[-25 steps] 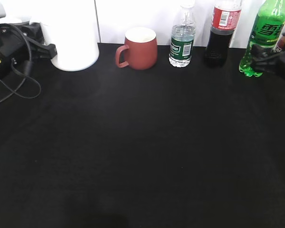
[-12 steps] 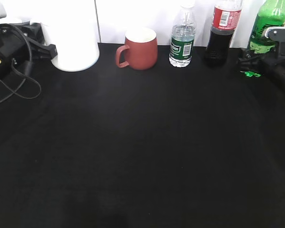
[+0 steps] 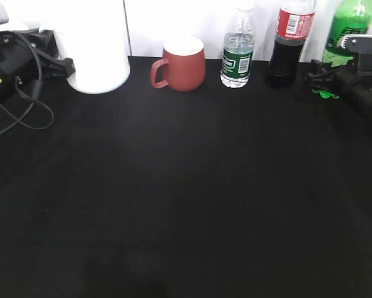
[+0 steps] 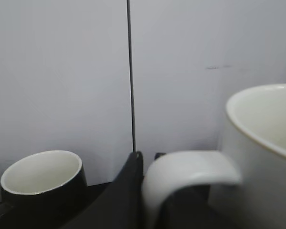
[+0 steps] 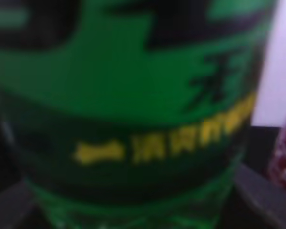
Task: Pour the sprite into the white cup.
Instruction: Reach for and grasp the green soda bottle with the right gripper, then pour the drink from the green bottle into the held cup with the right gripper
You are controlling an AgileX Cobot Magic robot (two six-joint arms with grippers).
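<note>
Sprite: we see the tall translucent green plastic bottle (image 3: pixel 348 25) at the table's far right, by the dark cola bottle (image 3: pixel 289 43).
Right gripper (image 3: pixel 335 77): around its base; clamped or not, we cannot tell.
White cup: the glossy white ceramic mug (image 3: pixel 92 46) stands far left; left gripper (image 4: pixel 128 200) at its handle, shut.
Risk: a loose hold could tip the bottle into the cola.

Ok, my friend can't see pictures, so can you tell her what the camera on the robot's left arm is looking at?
A white cup fills the right side, very close, its loop handle pointing left, beside a dark gripper finger. Further back on the left stands a dark mug with a pale inside, and a plain grey wall is behind everything.
</note>
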